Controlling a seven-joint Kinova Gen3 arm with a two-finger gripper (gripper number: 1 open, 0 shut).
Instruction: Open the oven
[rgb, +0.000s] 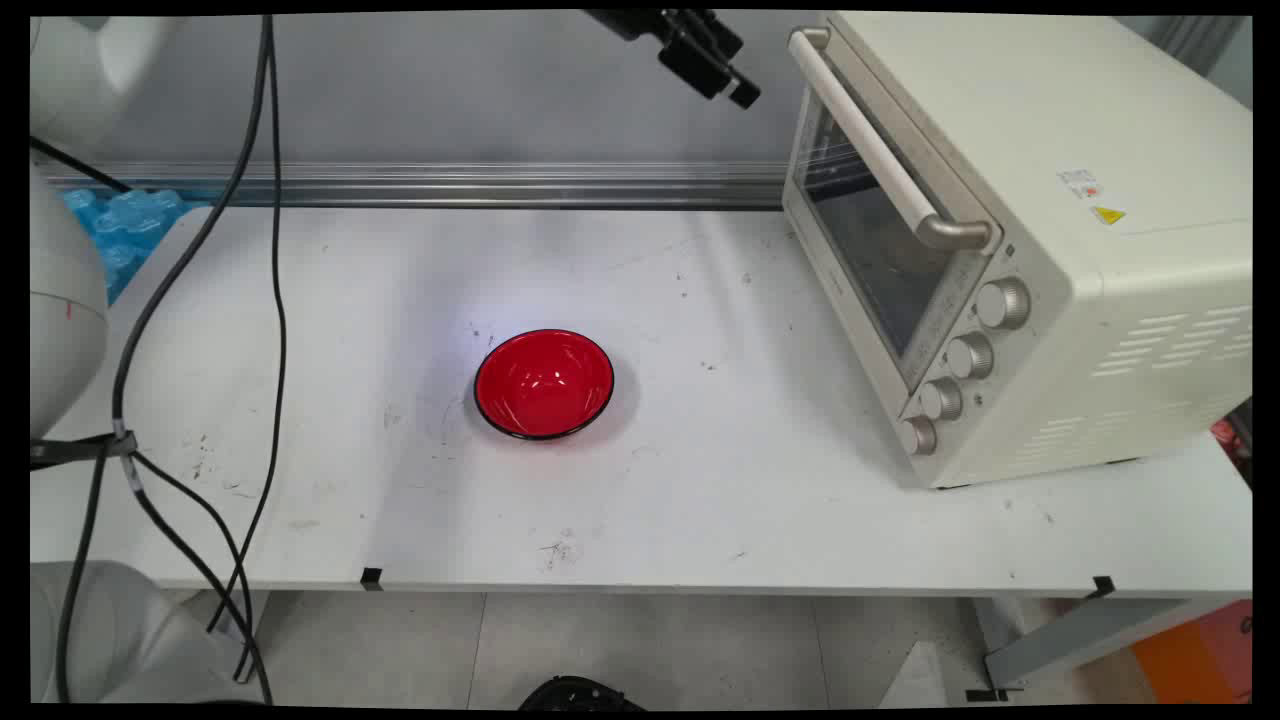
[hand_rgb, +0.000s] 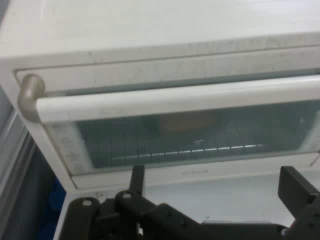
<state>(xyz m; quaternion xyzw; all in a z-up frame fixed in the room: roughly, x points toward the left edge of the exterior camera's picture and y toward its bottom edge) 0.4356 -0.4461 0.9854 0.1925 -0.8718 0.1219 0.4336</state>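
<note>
A cream toaster oven (rgb: 1010, 200) stands on the right of the white table (rgb: 750, 500), its glass door shut. Its white bar handle (rgb: 880, 150) runs along the door's top. My gripper (rgb: 732, 82) hangs high at the top edge, just left of the handle's far end and apart from it. In the hand view the gripper (hand_rgb: 216, 176) is open and holds nothing, facing the oven door (hand_rgb: 190, 135) just below the handle (hand_rgb: 175, 97). An empty red bowl (rgb: 544, 384) with a dark rim sits in the table's middle, far below the gripper.
Several knobs (rgb: 970, 355) line the oven's front right side. Black cables (rgb: 270, 300) hang over the table's left part. A blue plastic item (rgb: 125, 225) lies at the back left. A metal rail (rgb: 450, 185) runs along the wall behind the table.
</note>
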